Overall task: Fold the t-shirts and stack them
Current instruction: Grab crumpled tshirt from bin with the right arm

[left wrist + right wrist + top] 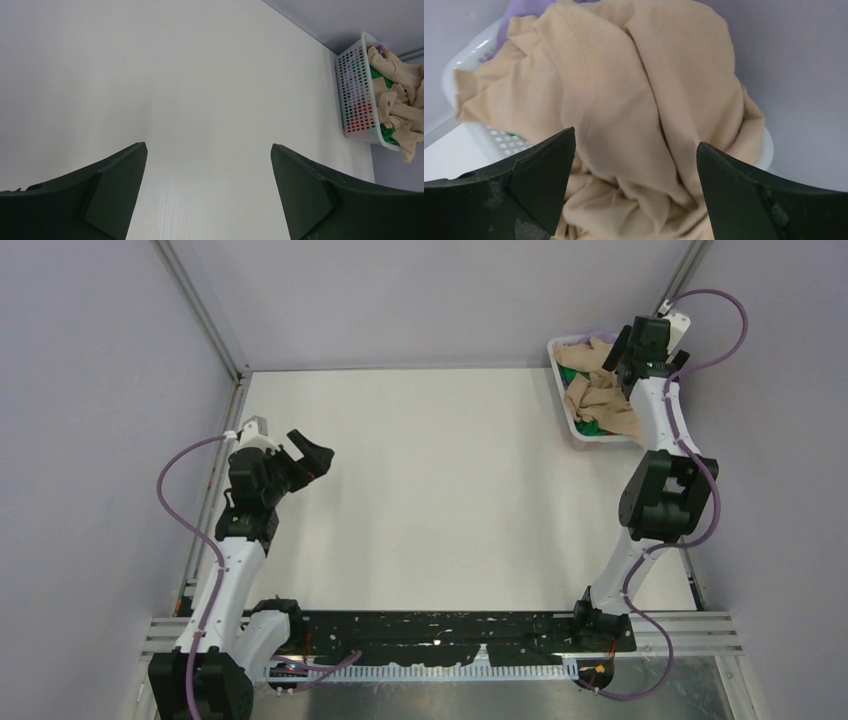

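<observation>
The right tool (pixel 635 140) is wide open and holds nothing. It hangs just over the beige shirt (pixel 624 85), with its fingers (pixel 531 175) on either side of a big fold of cloth. I cannot tell if they touch the cloth yet. The beige shirt is all bunched up and sits on top of the pile in the white basket (pixel 471 52). A bit of lilac shirt (pixel 521 10) peeks out behind it.

The left tool (pixel 209 146) is wide open too and has nothing in it. It hangs above the white table (pixel 150 75), well apart from the basket. The basket stands in the far right corner of the table.

From above, a green shirt (pixel 592 427) shows under the beige one at the near end of the basket. In the left wrist view, some red cloth (pixel 358 120) shows through the little holes in the basket's side. So I think more shirts are packed in below.

The job looks like it is right at the start. All the shirts I can see are in the basket, crumpled. None is laid flat on the table, none is folded, and there is no stack. I think the first step is in hand: picking up the beige shirt. After that, each shirt has to come out, be spread flat, be folded, and go on a pile.
</observation>
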